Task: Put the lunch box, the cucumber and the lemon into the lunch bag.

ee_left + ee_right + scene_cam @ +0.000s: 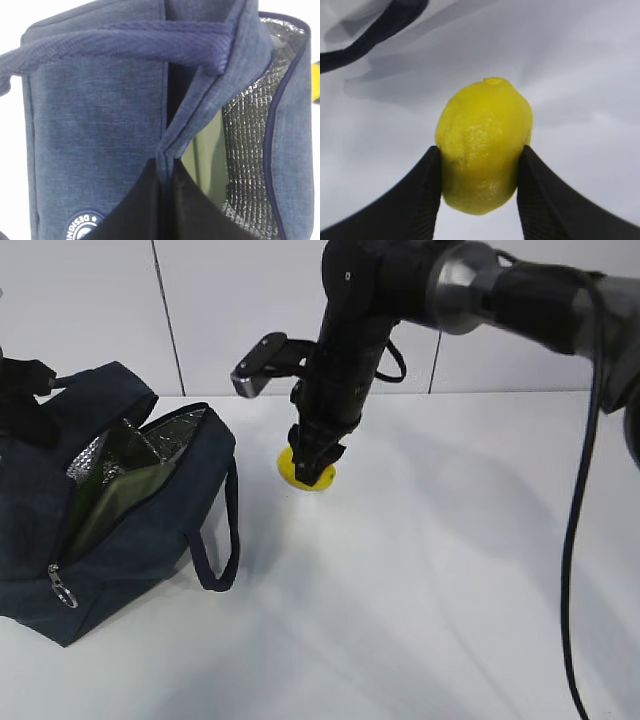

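Note:
The navy lunch bag lies open at the left, its silver lining showing. The sage-green lid of the lunch box shows inside it, and also in the left wrist view. My left gripper is shut on a fold of the bag's fabric at the mouth; it is the black shape at the far left. My right gripper points down, and both fingers press the yellow lemon, which is just above the table right of the bag. The cucumber is not in view.
The bag's loop handle hangs toward the lemon, and its zipper pull is at the front corner. A white wall stands behind the white table. The right arm's cable hangs at the right.

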